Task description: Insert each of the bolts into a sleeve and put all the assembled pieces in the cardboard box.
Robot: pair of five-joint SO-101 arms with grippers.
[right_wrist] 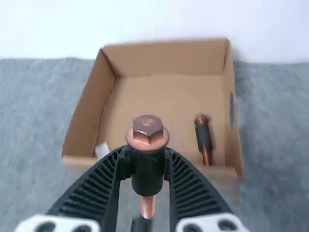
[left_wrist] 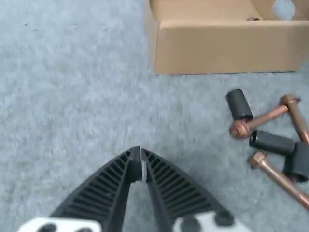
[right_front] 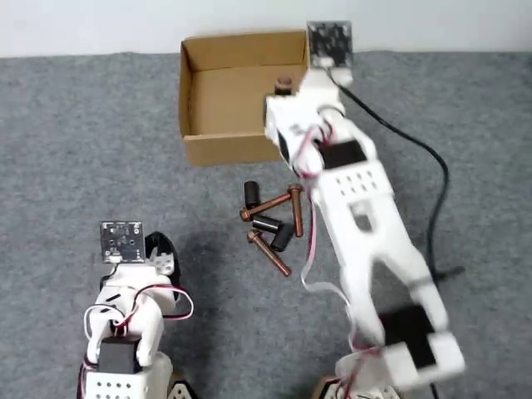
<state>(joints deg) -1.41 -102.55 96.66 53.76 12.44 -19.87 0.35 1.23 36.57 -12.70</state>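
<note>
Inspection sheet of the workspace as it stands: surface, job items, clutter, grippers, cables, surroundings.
Surface: grey carpet, nothing wrong seen.
Job's things: box open, with one assembled piece lying inside. Three loose bolts and three loose sleeves lie bunched on the carpet in front of the box.
Clutter: nothing seen.
Grippers: right gripper shut on a sleeved bolt, over the box. Left gripper shut, empty, over bare carpet.
Cables: black cable trails across the carpet to the right of the box.
Surroundings: white wall behind the carpet.
</note>
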